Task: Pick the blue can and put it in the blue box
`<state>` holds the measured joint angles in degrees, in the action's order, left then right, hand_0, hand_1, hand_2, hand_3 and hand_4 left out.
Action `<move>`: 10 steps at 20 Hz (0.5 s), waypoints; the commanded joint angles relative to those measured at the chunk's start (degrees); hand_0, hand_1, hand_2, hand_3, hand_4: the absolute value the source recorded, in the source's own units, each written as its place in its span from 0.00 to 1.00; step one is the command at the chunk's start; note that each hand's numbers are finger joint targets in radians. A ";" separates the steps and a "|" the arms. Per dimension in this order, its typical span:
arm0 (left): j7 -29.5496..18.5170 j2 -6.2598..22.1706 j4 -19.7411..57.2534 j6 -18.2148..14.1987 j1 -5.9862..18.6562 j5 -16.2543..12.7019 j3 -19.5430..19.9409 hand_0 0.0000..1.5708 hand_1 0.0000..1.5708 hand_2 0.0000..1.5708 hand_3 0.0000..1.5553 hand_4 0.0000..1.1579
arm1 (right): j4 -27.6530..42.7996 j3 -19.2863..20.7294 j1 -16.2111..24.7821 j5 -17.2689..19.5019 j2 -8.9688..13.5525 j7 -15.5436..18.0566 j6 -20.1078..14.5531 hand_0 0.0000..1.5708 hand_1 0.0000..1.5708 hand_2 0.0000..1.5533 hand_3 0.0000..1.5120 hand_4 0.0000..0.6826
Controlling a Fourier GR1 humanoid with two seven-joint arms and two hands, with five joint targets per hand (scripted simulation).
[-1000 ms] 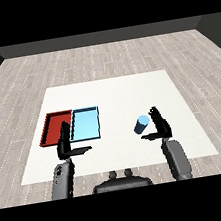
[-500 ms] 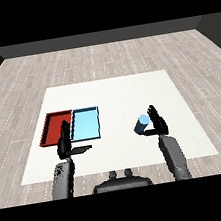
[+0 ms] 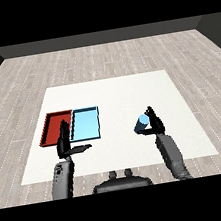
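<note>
Table, white, on a floor of pale planks; two trays side by side at left, touching along one edge; red tray outermost, blue tray just right of it, both lying flat and holding nothing.

Can, blue, right of centre, well apart from the blue tray and about level with its near edge; tilted, pale top facing right and up; seen against the table's near half, though whether lifted or resting cannot be told.

Right hand at the can's right side, touching it; fingers raised and bent toward the can, thumb low beneath it; seems partly closed about the can, with most of the can's left side bare; grey forearm running down to the lower right.

Left hand at near left, over the near edge of the red tray and the seam between the trays; fingers straight and pointing far, thumb stretched out to the right across the table; spread wide, holding nothing; grey forearm below it, running to the lower left.

Bare white table between the blue tray and the can.
</note>
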<state>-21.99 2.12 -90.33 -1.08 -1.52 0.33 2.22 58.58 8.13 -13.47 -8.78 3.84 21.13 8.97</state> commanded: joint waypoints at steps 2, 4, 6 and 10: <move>2.43 1.66 -0.72 0.58 2.61 -1.24 1.92 0.00 0.00 0.00 0.00 0.00 | -4.11 -0.19 -1.33 -0.43 -1.39 1.28 -1.10 0.00 0.00 0.00 0.00 0.00; 0.77 -0.97 0.58 -1.81 3.08 0.38 -0.03 0.00 0.00 0.00 0.00 0.00 | -8.54 0.48 -3.30 -0.17 0.66 3.48 0.72 0.00 0.00 0.00 0.00 0.00; -2.38 -0.55 2.45 0.31 0.36 -0.29 0.18 0.00 0.00 0.00 0.00 0.00 | -1.84 -1.05 -4.58 -0.67 -2.71 -1.86 -3.73 0.00 0.00 0.00 0.00 0.00; 1.32 1.08 -5.12 1.19 -3.39 -0.01 -0.37 0.00 0.00 0.00 0.00 0.00 | -9.22 0.37 -4.19 -1.48 -0.42 4.38 0.35 0.00 0.00 0.00 0.00 0.00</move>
<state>-21.06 2.78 -91.21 -0.76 -1.04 -0.13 2.85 54.31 7.94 -15.94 -10.23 2.85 22.25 8.34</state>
